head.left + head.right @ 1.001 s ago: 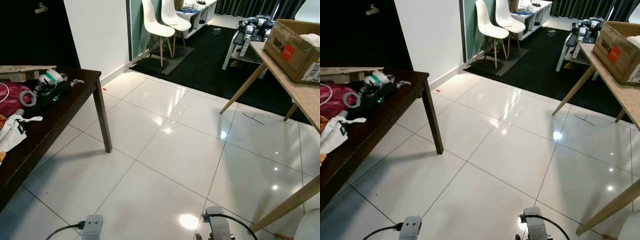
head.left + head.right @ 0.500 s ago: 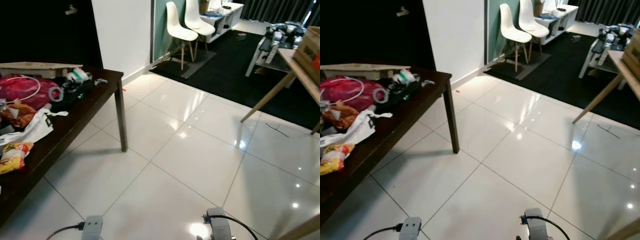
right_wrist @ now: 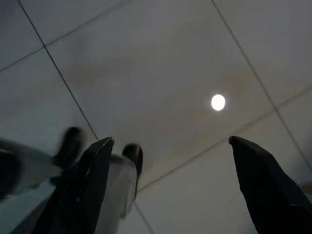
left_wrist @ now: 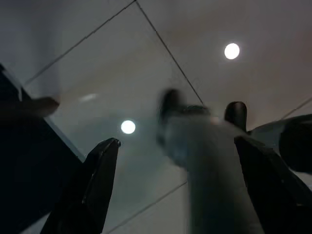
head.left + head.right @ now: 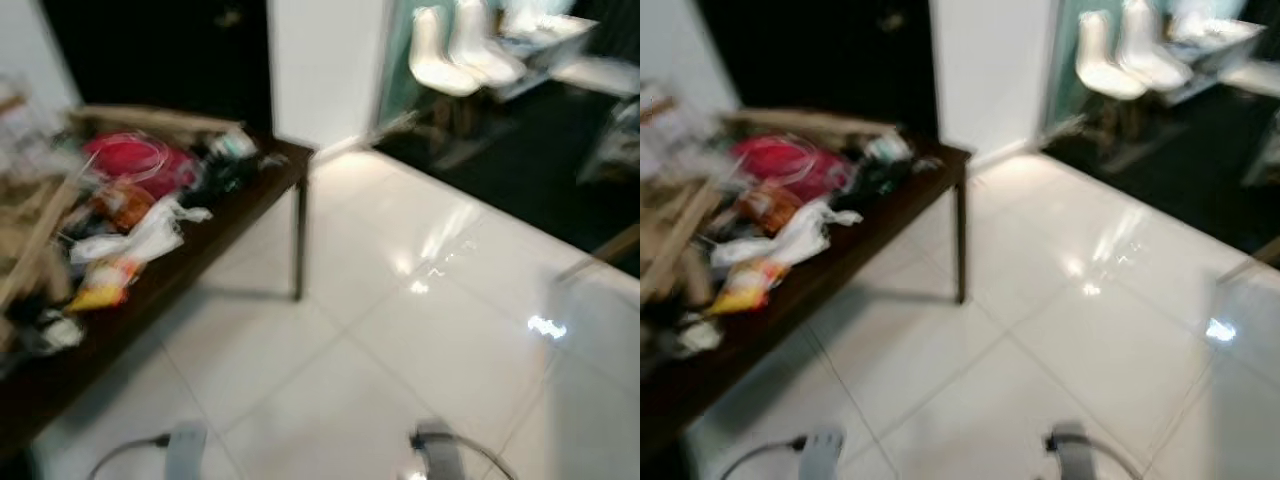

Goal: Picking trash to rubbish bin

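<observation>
with both grippers hanging wide open and empty over white tiles, the robot should steady its blurred view before approaching the cluttered dark table [image 5: 250,205] at ten o'clock.

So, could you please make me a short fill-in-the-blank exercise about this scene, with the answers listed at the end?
1. The clutter of bags and wrappers lies on a dark wooden ____ on the robot's left.
2. The floor is covered with glossy white ____.
3. In its wrist view, the fingers of the left gripper stand wide ____ above the floor.
4. The right gripper holds ____ between its fingers.

Missing words: table; tiles; open; nothing
</observation>
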{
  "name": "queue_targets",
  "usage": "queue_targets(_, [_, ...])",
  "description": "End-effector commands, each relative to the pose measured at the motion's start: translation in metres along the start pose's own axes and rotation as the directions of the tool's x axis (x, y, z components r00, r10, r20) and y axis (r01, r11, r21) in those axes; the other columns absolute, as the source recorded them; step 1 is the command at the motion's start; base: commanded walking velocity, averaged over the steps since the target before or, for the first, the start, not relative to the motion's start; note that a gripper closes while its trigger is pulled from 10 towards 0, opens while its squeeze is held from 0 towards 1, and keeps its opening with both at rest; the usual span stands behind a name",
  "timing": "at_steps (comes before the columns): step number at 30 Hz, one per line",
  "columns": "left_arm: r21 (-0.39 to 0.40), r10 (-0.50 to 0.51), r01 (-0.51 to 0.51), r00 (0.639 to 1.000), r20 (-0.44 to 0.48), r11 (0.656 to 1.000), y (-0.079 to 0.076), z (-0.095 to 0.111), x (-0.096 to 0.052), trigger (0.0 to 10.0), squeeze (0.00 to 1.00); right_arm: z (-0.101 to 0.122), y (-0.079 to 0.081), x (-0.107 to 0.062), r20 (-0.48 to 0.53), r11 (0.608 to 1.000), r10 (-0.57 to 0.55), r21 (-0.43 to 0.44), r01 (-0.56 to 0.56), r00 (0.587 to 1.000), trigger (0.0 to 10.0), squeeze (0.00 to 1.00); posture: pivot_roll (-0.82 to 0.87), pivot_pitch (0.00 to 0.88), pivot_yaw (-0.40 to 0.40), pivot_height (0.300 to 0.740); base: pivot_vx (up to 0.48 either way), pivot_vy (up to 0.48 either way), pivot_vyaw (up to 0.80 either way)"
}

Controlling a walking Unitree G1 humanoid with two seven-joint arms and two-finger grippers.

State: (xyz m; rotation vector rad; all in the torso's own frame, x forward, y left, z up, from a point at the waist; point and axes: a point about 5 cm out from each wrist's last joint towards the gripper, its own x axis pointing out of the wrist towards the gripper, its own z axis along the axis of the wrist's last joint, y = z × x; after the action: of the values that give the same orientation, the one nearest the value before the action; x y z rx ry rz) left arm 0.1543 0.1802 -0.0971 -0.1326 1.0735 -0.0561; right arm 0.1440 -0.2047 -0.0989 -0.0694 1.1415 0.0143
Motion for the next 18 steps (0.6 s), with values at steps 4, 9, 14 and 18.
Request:
queue_targets(4, [0.012,0.012,-0.012,1.0,-0.008,1.0,0.0027,-0.0013,-0.0006,10.0,0.0,0.0008,0.0032,0.0004,0.009,1.0,0.008,0.012,-0.008,1.0,10.0,0.0,0.0,0.053,-0.02,0.74,0.0,0.0,0.79])
queue_targets(9, [0.02,0.011,-0.011,1.0,-0.014,1.0,0.0028,-0.0024,-0.0008,10.0,0.0,0.0011,0.0027,0.0004,0.01,1.0,0.001,0.01,-0.001,1.0,10.0,0.0,0.0,0.05,-0.021,0.74,0.0,0.0,0.79])
queue_targets(14, [0.021,0.008,-0.007,1.0,-0.018,1.0,0.0032,-0.0031,-0.001,10.0,0.0,0.0015,0.0023,0.0005,0.01,1.0,-0.015,0.009,0.015,1.0,10.0,0.0,0.0,0.051,-0.016,0.74,0.0,0.0,0.29])
queue_targets(18, [0.016,0.007,-0.007,1.0,-0.017,1.0,0.0034,-0.0029,-0.001,10.0,0.0,0.0018,0.0029,0.0006,0.009,1.0,-0.014,0.012,0.014,1.0,10.0,0.0,0.0,0.049,-0.019,0.74,0.0,0.0,0.0])
